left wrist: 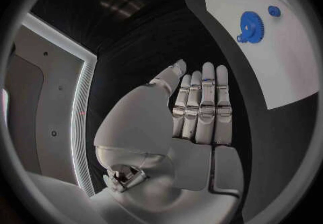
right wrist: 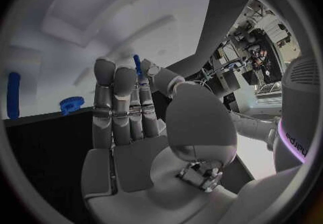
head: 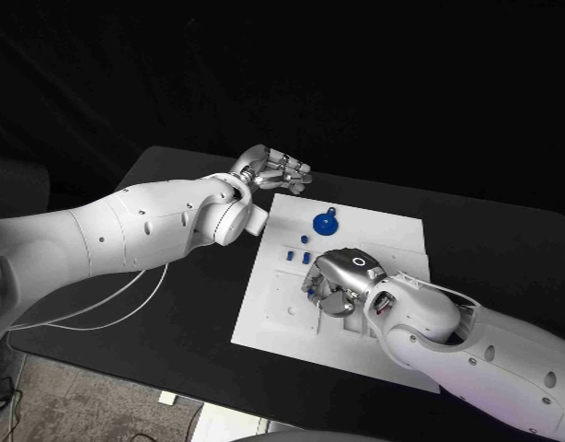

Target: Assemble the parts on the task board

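At the far left corner of the task board (head: 389, 230), the left hand (head: 272, 172) hangs over the black table (head: 522, 239), just off the board's edge. Its fingers (left wrist: 205, 100) lie straight and side by side, with nothing in them. On the board's far part lies a blue gear (head: 324, 223); nearer, 3 small blue pegs (head: 297, 255) sit just left of the right hand (head: 342, 281). The right hand is low over the board's middle, fingers pointing down at the recessed area. The right wrist view shows a thin blue pin (right wrist: 137, 64) pinched at its fingertips. Whether the pin touches the board, cannot tell.
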You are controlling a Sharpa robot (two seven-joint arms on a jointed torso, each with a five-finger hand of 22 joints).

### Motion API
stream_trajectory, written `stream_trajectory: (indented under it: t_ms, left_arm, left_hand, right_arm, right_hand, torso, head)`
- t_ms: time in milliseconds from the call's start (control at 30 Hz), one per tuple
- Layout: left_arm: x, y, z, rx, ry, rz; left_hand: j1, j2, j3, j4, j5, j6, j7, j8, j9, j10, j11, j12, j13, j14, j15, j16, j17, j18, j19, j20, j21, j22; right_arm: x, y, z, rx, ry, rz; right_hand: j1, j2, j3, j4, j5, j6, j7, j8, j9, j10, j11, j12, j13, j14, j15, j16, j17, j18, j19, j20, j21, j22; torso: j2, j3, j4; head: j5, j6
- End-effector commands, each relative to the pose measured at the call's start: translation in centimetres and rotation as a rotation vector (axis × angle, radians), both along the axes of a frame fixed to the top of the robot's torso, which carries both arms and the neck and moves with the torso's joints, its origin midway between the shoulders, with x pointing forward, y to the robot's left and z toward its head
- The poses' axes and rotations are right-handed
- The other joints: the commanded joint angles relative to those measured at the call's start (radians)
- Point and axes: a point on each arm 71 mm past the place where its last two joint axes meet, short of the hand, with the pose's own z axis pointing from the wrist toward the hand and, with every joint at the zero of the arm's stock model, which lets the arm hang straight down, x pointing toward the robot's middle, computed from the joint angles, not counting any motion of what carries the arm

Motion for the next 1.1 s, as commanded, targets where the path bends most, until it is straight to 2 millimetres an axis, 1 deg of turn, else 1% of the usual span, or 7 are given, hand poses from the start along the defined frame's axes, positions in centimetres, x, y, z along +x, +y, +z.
stream_trajectory:
  t_ms: [33, 133, 333, 500, 700, 833, 1100]
  left_arm:
    - [-0.05, -0.22, 0.11, -0.011, 0.0, -0.016]
    - [-0.06, -0.2, 0.1, -0.011, 0.001, -0.017]
    - [-0.07, -0.17, 0.1, -0.011, 0.003, -0.019]
    - [-0.07, -0.1, 0.09, -0.011, 0.004, -0.02]
    - [-0.08, -0.09, 0.07, -0.011, 0.006, -0.021]
    - [-0.08, -0.1, 0.07, -0.011, 0.007, -0.022]
    - [-0.09, -0.1, 0.05, -0.011, 0.01, -0.024]
  left_hand:
    - [-0.001, 0.006, -0.001, -0.002, 0.0, 0.001, 0.005, -0.003, 0.001, -0.006, 0.0, -0.006, 0.0, -0.006, 0.001, -0.003, -0.002, 0.001, -0.005, 0.001, 0.001, 0.0]
    - [-0.001, 0.006, -0.001, -0.002, 0.0, 0.001, 0.005, -0.003, 0.001, -0.006, 0.0, -0.006, 0.0, -0.006, 0.001, -0.003, -0.002, 0.001, -0.005, 0.001, 0.001, 0.0]
    - [0.002, 0.005, -0.003, 0.001, 0.0, 0.0, 0.006, -0.003, 0.001, -0.007, 0.001, -0.006, 0.0, -0.007, 0.002, -0.003, -0.001, 0.002, -0.003, 0.002, 0.001, -0.01]
    - [-0.001, 0.006, -0.005, 0.006, -0.005, -0.001, 0.005, -0.003, 0.001, -0.008, 0.001, -0.005, 0.0, -0.008, 0.002, -0.003, -0.001, 0.003, -0.002, 0.003, 0.0, -0.017]
    - [-0.001, 0.006, -0.005, 0.006, -0.005, -0.001, 0.005, -0.003, 0.001, -0.008, 0.001, -0.005, 0.0, -0.008, 0.002, -0.003, -0.001, 0.003, -0.002, 0.003, 0.0, -0.017]
    - [0.002, 0.004, -0.006, 0.008, -0.004, -0.002, 0.006, -0.003, 0.001, -0.009, 0.001, -0.006, 0.0, -0.009, 0.003, -0.003, -0.001, 0.003, 0.0, 0.003, 0.0, -0.028]
    - [0.002, 0.004, -0.006, 0.008, -0.004, -0.002, 0.006, -0.003, 0.001, -0.009, 0.001, -0.006, 0.0, -0.009, 0.003, -0.003, -0.001, 0.003, 0.0, 0.003, 0.0, -0.028]
  right_arm:
    - [-0.11, -0.05, -0.51, -0.024, 0.002, 0.009]
    - [-0.05, -0.13, -0.58, -0.027, -0.003, 0.005]
    - [0.02, -0.24, -0.5, -0.025, -0.023, -0.004]
    - [-0.14, -0.25, -0.4, -0.012, -0.036, -0.006]
    - [-0.2, -0.27, -0.45, -0.018, -0.038, -0.006]
    - [-0.19, -0.32, -0.59, -0.032, -0.031, -0.006]
    - [-0.13, -0.39, -0.67, -0.046, -0.038, -0.007]
  right_hand:
    - [-0.004, 0.011, 0.007, 0.0, -0.003, 0.004, 0.0, 0.004, 0.001, 0.004, 0.001, 0.003, 0.001, -0.006, -0.002, 0.007, -0.003, 0.013, 0.039, -0.005, 0.0, -0.001]
    - [-0.004, 0.011, 0.008, -0.001, -0.004, 0.004, 0.0, 0.004, 0.001, 0.004, 0.001, 0.003, 0.001, -0.006, -0.002, 0.007, -0.004, 0.013, 0.039, -0.005, -0.001, -0.001]
    - [-0.004, 0.011, 0.009, -0.002, -0.005, 0.005, -0.001, 0.005, 0.001, 0.005, 0.0, 0.003, 0.001, -0.006, -0.002, 0.007, -0.005, 0.013, 0.039, -0.005, 0.0, 0.0]
    - [-0.004, 0.008, 0.011, -0.003, -0.004, 0.007, -0.001, 0.005, 0.001, 0.007, 0.0, 0.003, 0.001, -0.006, -0.002, 0.009, -0.006, 0.013, 0.039, -0.006, 0.002, 0.001]
    - [-0.005, 0.007, 0.014, -0.003, -0.005, 0.008, -0.001, 0.005, 0.001, 0.008, 0.0, 0.003, 0.001, -0.007, -0.002, 0.01, -0.007, 0.013, 0.039, -0.006, 0.003, 0.002]
    - [-0.005, 0.008, 0.014, -0.002, -0.006, 0.008, -0.001, 0.004, 0.001, 0.008, 0.0, 0.003, 0.001, -0.007, -0.002, 0.01, -0.007, 0.013, 0.039, -0.006, 0.003, 0.002]
    - [-0.005, 0.008, 0.014, -0.002, -0.006, 0.008, -0.001, 0.004, 0.001, 0.008, 0.0, 0.003, 0.001, -0.007, -0.002, 0.01, -0.007, 0.013, 0.039, -0.006, 0.003, 0.002]
  torso:
    - [0.0, -0.0005, -0.0009]
    - [0.0, -0.0008, -0.0009]
    - [0.0, -0.0002, -0.0004]
    - [0.0, -0.0002, -0.0001]
    - [-0.001, -0.0009, -0.0005]
    - [-0.001, -0.001, 0.0003]
    - [-0.001, -0.0007, -0.0006]
  head:
    - [0.0, -0.001]
    - [-0.002, -0.001]
    - [-0.003, 0.0]
    - [-0.001, -0.002]
    - [0.0, -0.002]
    - [-0.001, -0.003]
    - [-0.002, -0.001]
